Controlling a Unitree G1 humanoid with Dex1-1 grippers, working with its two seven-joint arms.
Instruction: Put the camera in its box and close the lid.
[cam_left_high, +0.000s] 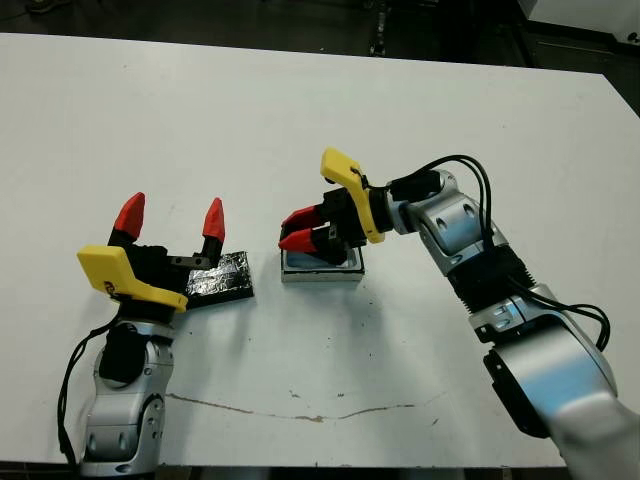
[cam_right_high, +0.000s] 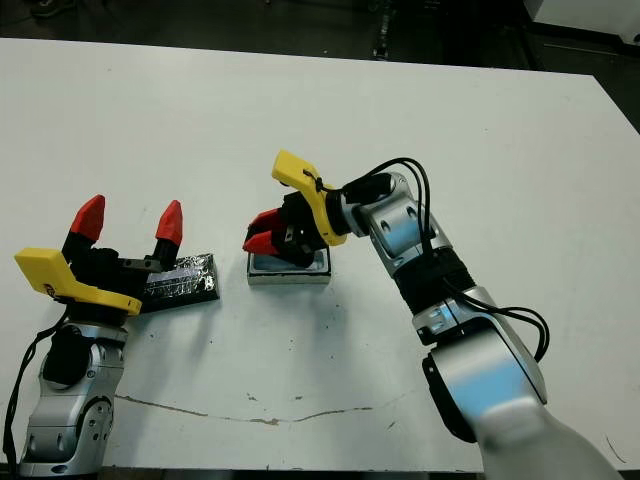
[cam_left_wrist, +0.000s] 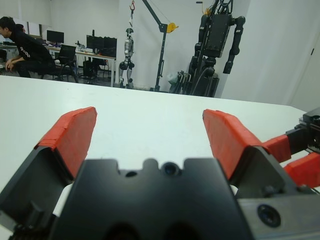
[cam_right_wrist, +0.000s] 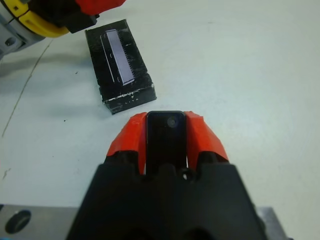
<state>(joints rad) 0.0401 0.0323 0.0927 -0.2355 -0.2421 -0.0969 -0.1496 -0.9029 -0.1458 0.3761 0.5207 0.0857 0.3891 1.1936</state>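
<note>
The right gripper (cam_right_wrist: 166, 131) has its two red fingers squeezed tight on the camera (cam_right_wrist: 166, 136), which sits between them like a dark bar with its rounded end poking out. This gripper hangs right over the box (cam_left_high: 322, 266), so low that it hides most of the white inside. Whether the camera already touches the lining cannot be told. The box stands in the middle of the white table (cam_left_high: 300, 110). The lid (cam_left_high: 222, 276) lies flat on the table just to the left of the box, a little apart from it, shiny and crinkly on top. The left gripper (cam_left_high: 171, 221) is over the far left end of the lid, with its red fingers spread wide and holding nothing. The job at this moment looks to be setting the camera down into the box. To do that well, the right gripper should turn the camera so it lies the same long way as the box, then go down slowly and straight. It should let go only when the camera rests in the white part. If it lets go too soon, the camera may land crooked on the wall of the box, and then the lid would not shut flat.
</note>
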